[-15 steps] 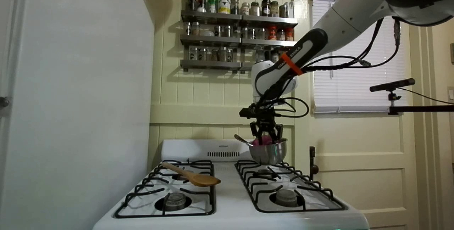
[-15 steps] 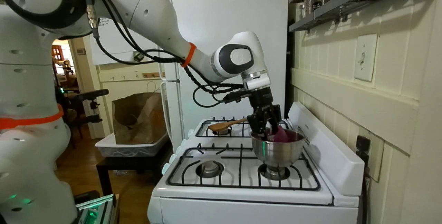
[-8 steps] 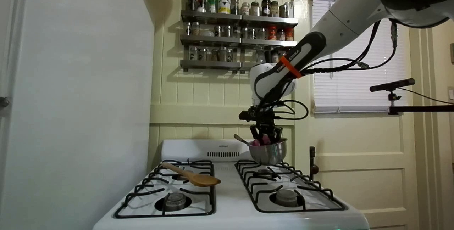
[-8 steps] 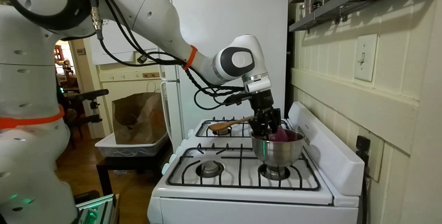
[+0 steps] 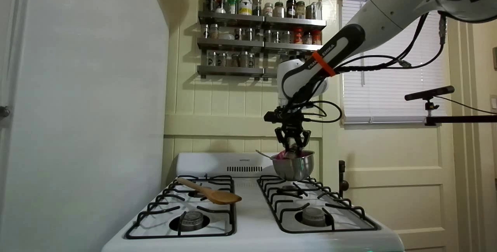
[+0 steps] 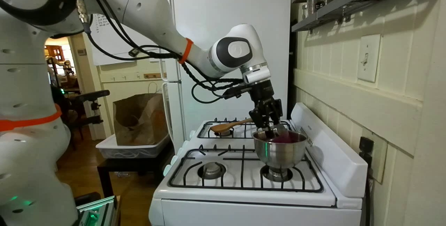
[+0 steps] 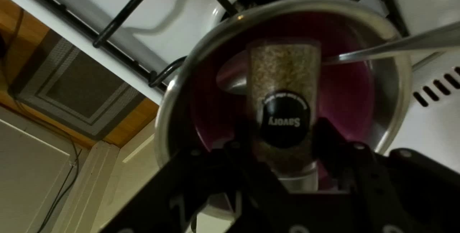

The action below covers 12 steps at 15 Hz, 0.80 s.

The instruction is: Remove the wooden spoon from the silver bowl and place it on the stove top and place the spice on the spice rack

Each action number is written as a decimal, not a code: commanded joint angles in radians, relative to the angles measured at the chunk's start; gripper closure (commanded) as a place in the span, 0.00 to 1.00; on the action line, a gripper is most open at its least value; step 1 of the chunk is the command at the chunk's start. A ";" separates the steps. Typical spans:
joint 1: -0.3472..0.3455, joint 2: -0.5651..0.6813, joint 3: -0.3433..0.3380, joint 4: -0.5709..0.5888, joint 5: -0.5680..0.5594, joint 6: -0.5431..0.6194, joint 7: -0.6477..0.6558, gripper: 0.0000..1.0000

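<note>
Four burners (image 5: pixel 192 221) and two black grates (image 5: pixel 180 236) on the stove top (image 5: pixel 246 223) in an exterior view; the back left burner is partly behind the one wooden spoon (image 5: pixel 213 194), which lies across that grate. It's well apart from the silver bowl (image 5: pixel 294 169) over the back right burner; a white strip runs between the grates. Bowl's near the back panel (image 5: pixel 207 164), so that edge is tight. On the spice rack (image 5: pixel 231 44): six shelf sections in three rows, lower right one partly behind the arm (image 5: pixel 345 46). The claw (image 5: pixel 294 146) points down at the bowl's mouth.

Also in an exterior view: one paper bag (image 6: pixel 141 118), one white bin (image 6: pixel 130 153). Rack and arm run out of frame, and the claw blocks part of the far grate.

Wrist view: the claw's pinching one spice jar (image 7: pixel 285 71), label (image 7: pixel 285 120) Savory, upside down. Jar's within the bowl's outline, room to the rim on both sides. Can't tell how deep, and its near end is lost in the dark. One metal spoon (image 7: pixel 395 47) pokes over the rim. The pink stuff (image 7: pixel 346 107) below is too murky to ID.
</note>
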State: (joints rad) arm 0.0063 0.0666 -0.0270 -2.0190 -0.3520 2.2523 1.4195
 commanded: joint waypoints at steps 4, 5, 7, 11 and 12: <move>-0.006 -0.163 0.013 -0.104 -0.011 0.017 -0.088 0.76; -0.010 -0.182 0.017 -0.115 -0.034 0.038 -0.077 0.76; -0.022 -0.237 0.031 -0.136 -0.155 0.089 -0.021 0.76; -0.056 -0.373 0.072 -0.149 -0.331 0.100 0.010 0.76; -0.065 -0.402 0.085 -0.147 -0.371 0.100 0.008 0.76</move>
State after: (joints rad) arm -0.0236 -0.2157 0.0156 -2.1111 -0.6114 2.3226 1.3934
